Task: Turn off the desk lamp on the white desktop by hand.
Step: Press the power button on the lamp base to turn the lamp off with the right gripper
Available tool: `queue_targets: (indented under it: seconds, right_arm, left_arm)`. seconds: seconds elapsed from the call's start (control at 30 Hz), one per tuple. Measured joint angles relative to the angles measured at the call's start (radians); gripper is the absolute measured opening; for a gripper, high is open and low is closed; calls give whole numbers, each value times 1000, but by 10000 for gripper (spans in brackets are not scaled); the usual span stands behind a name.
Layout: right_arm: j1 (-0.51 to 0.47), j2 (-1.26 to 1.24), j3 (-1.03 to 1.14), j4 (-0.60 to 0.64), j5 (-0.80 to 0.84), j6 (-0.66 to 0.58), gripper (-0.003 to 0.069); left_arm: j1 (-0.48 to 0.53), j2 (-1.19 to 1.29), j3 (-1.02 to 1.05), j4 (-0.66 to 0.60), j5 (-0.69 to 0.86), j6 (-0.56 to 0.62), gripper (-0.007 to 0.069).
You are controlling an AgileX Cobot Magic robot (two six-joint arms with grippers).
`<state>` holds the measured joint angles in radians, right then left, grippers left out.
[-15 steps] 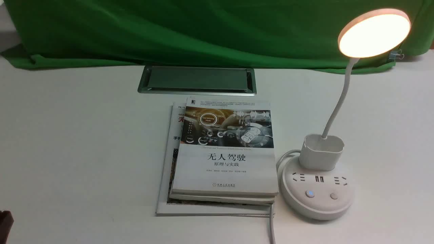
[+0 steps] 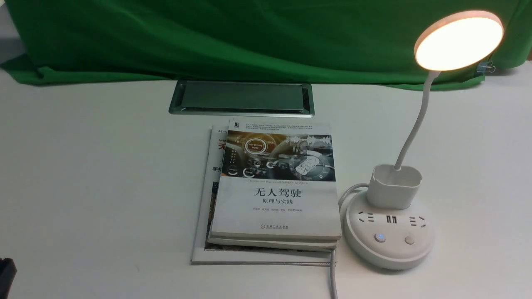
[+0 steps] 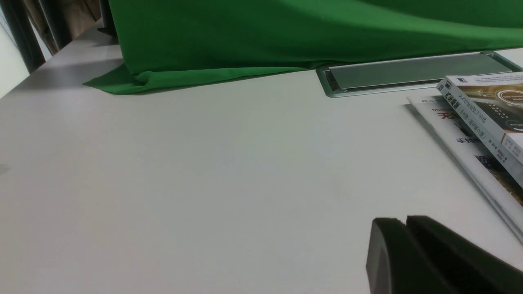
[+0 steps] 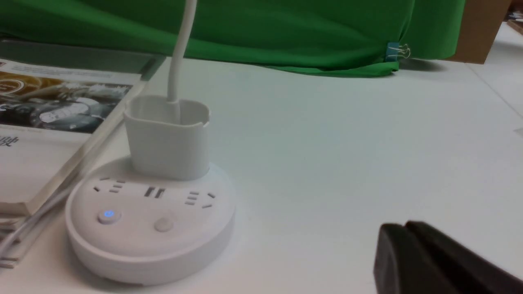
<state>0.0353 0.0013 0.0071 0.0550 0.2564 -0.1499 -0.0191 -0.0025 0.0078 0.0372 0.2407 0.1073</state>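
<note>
The broad white flat table fills most of the front view, with a draped green cloth across the top of the frame. On the right side stands the white desk lamp with a round disc head and thin bendy neck, its head glowing in the upper right corner. Its round socketed base sits at lower right, the two buttons facing the robot's side — so a press from above looks the natural way in, with the neck and cup holder rising behind them.

A stack of paperback books lies in the middle of the frame, just beside the base; it would probably crowd an approach from that side. The left fingers are together over the table, holding nothing, and the right fingers are likewise closed up and empty — a narrow tip, which should suit pushing one small button.

The right arm seems the one for the job, being nearer the lamp. The small round blue-lit button is likely the live switch, rather than the plain pale round button beside it; a skewed push might nudge the base.
</note>
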Motion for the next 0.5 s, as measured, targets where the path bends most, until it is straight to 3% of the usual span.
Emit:
queue_targets:
  seconds: [0.5]
  right_arm:
    - [0, 0, 0, 17, -30, 37, 52]
  left_arm:
    - [0, 0, 0, 0, 0, 0, 20]
